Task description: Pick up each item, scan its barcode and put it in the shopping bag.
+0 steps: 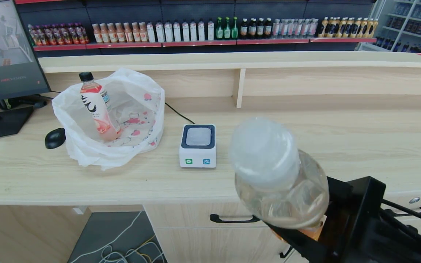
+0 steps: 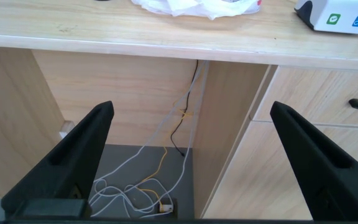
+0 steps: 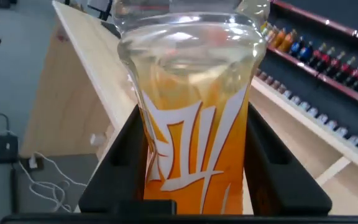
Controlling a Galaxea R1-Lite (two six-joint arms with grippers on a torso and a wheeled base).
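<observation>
My right gripper (image 1: 305, 228) is shut on a clear bottle (image 1: 280, 175) with a white cap and an orange label, held up close at the lower right, in front of the counter's edge. The right wrist view shows the fingers (image 3: 126, 155) pressing the bottle (image 3: 191, 124) at its orange label. A white scanner (image 1: 198, 145) with a grey window stands mid-counter. To its left the white shopping bag (image 1: 75, 109) lies open with a pink bottle (image 1: 97, 107) leaning inside. My left gripper (image 2: 188, 165) hangs open in front of the counter, facing the cabinet opening.
A black mouse (image 1: 55, 138) lies left of the bag beside a monitor (image 1: 6, 51) on a stand. A raised wooden ledge (image 1: 239, 60) runs along the counter's back. Drawers with a black handle (image 1: 232, 219) sit under the counter; cables (image 2: 148, 186) lie on the floor.
</observation>
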